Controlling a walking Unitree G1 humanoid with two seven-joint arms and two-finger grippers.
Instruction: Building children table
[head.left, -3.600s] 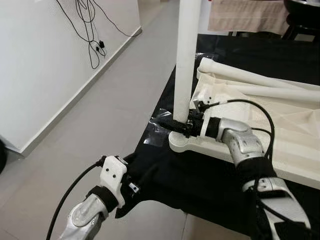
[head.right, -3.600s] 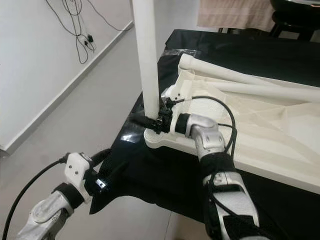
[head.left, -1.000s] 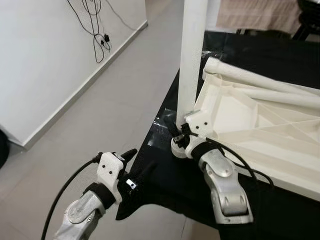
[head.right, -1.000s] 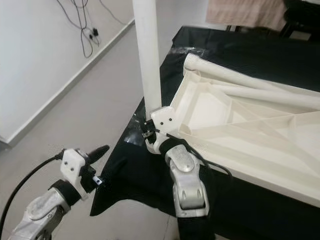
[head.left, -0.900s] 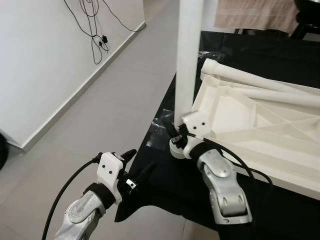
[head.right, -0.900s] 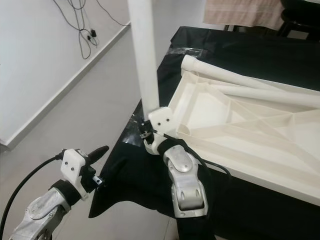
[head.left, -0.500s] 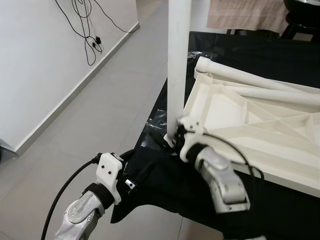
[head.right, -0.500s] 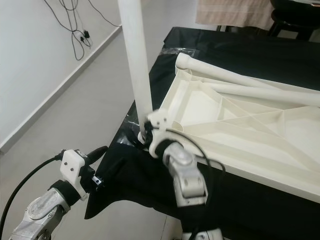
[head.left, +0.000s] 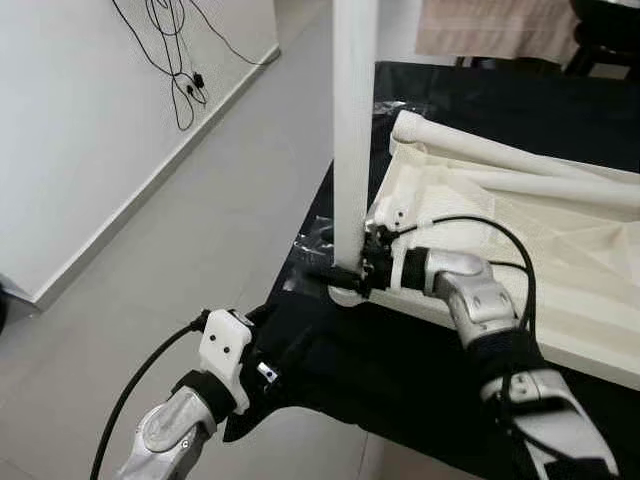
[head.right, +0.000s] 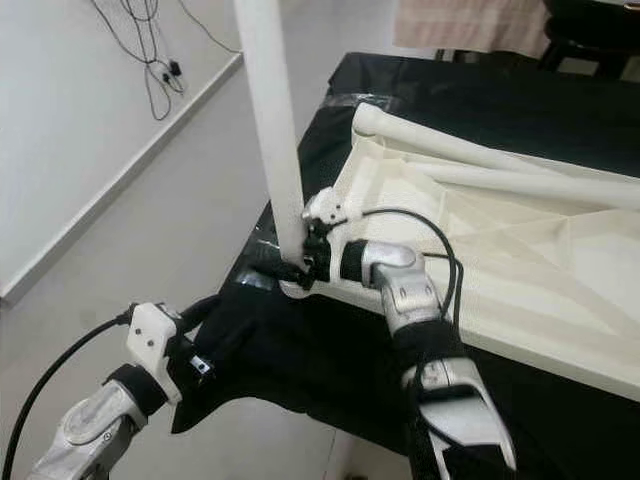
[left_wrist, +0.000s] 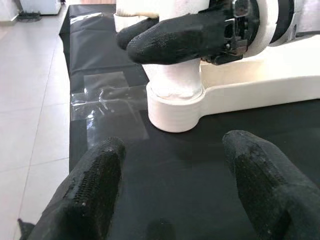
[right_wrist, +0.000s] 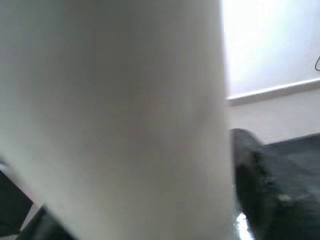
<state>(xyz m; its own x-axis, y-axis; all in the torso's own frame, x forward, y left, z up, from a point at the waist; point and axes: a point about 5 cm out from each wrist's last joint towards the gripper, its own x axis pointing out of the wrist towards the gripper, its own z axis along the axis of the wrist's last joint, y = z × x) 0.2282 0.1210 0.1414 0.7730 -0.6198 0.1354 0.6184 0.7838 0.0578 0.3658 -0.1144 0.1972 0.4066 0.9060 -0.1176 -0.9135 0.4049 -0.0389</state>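
Observation:
A white table leg (head.left: 352, 130) stands upright in the corner socket (left_wrist: 175, 107) of the upturned white tabletop (head.left: 560, 250). My right gripper (head.left: 350, 270) is shut on the leg just above the socket; its black fingers (left_wrist: 170, 35) wrap the leg's base. In the right wrist view the leg (right_wrist: 115, 115) sits very close, with one finger (right_wrist: 260, 180) beside it. My left gripper (head.left: 268, 350) hovers open over the black cloth at the table's near corner, a short way in front of the socket, with nothing between its fingers (left_wrist: 95, 195).
A black cloth (head.left: 400, 370) covers the table under the tabletop. Two more white legs (head.left: 500, 155) lie across the upturned top. Clear tape (left_wrist: 107, 92) sticks to the cloth near the socket. Grey floor (head.left: 200, 230) lies left, with cables (head.left: 180, 60) on the white wall.
My right forearm has swung from the near side of the corner round to the right while the gripper stayed at the leg's base. The leg is still upright. The left gripper barely moved.

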